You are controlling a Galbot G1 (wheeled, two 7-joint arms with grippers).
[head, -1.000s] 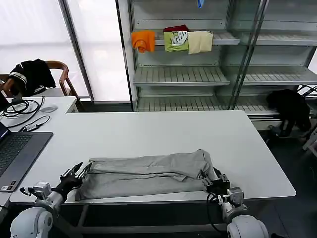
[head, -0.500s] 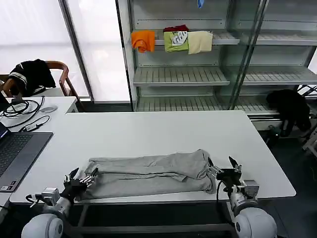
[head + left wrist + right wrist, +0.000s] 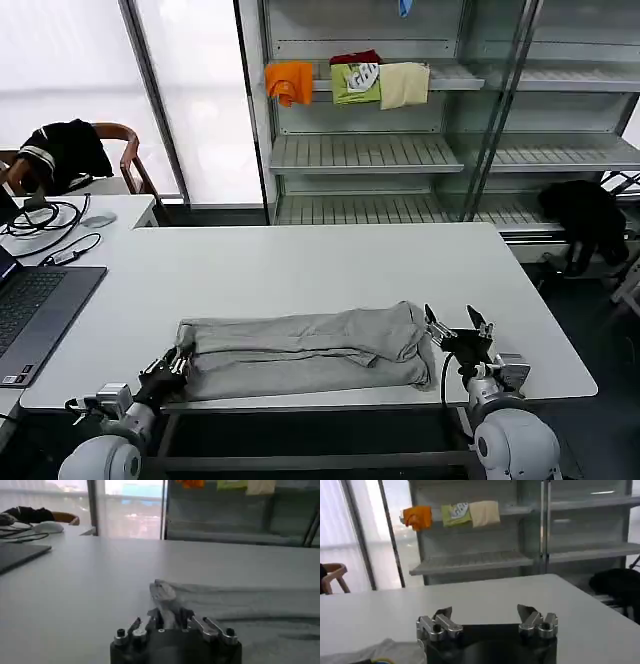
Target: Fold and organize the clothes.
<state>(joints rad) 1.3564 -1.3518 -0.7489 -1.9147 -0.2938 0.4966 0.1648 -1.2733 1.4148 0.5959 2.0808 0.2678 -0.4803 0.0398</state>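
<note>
Light grey soft cotton garment [image 3: 305, 352] lies folded into a long band along the near edge of the white bench [image 3: 300, 270], in the lower middle of the head view. Left gripper [image 3: 176, 364] is clenched on its left end; right gripper [image 3: 458, 335], released with fingers spread, sits just beside its right end.
</note>
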